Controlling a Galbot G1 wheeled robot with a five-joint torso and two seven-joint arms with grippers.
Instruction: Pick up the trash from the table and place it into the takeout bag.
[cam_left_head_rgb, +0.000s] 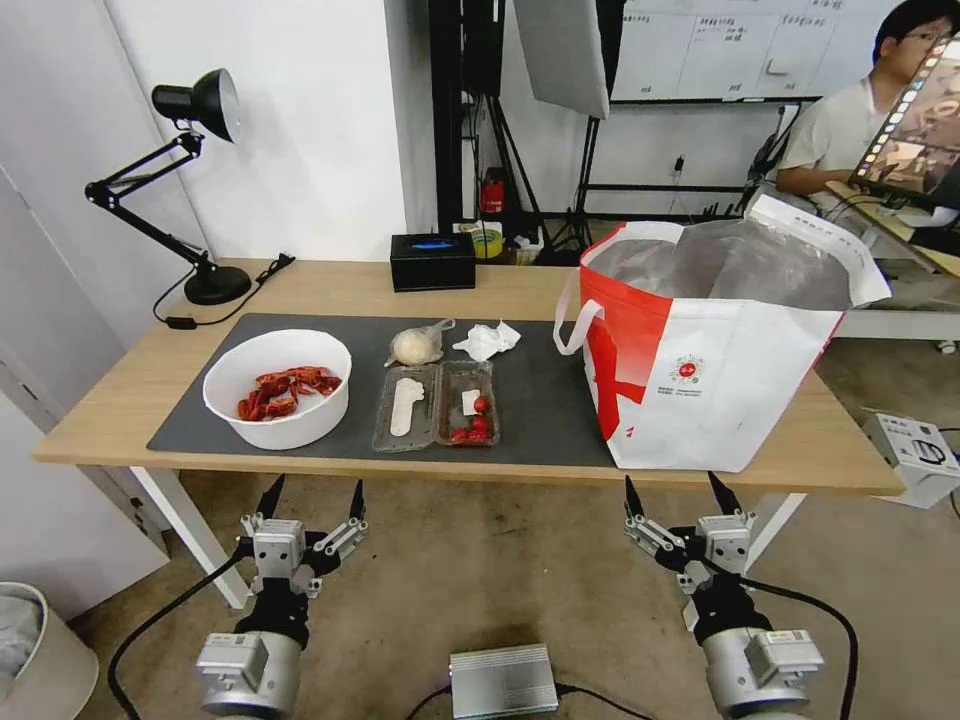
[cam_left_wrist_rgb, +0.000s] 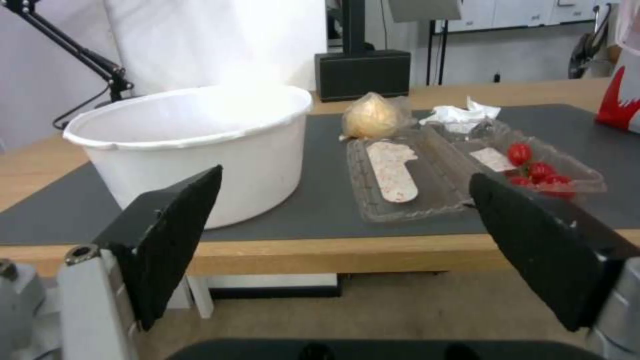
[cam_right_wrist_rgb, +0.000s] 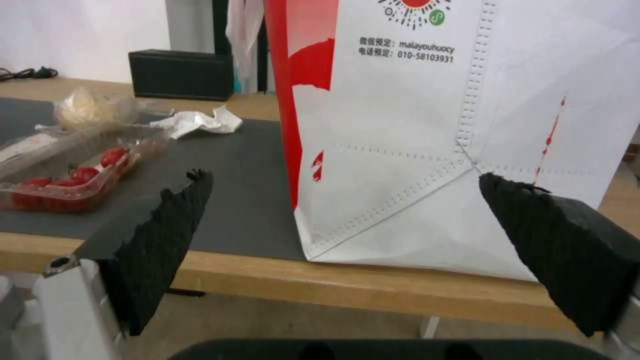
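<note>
- Both grippers are just short of the near edge of the table (cam_left_head_rgb: 120, 400), a little above its height, over the floor. Left gripper (cam_left_head_rgb: 311, 498) spread wide, holding nothing; right gripper (cam_left_head_rgb: 682, 492) likewise wide apart and empty.
- Trash count: four pieces, all on the dark grey mat (cam_left_head_rgb: 540, 400).
- One white bowl (cam_left_head_rgb: 278, 388), left of centre, with red shells inside. It sits nearest the left gripper.
- One clear clamshell box (cam_left_head_rgb: 437, 404), lying open just right of the bowl; red bits in its right half, a whitish strip in its left half.
- One knotted clear bag (cam_left_head_rgb: 417, 344) with a whitish lump, just beyond the box.
- One crumpled tissue (cam_left_head_rgb: 487, 340), beside the knotted bag on its right.
- One takeout bag (cam_left_head_rgb: 720, 345), upright at the right end of the table, mouth open, foil lining showing, one loop handle hanging on its left side. It stands directly ahead of the right gripper.
- Around: one black box (cam_left_head_rgb: 432, 261) at the far edge, one black desk lamp (cam_left_head_rgb: 190, 180) at the far left corner.
</note>
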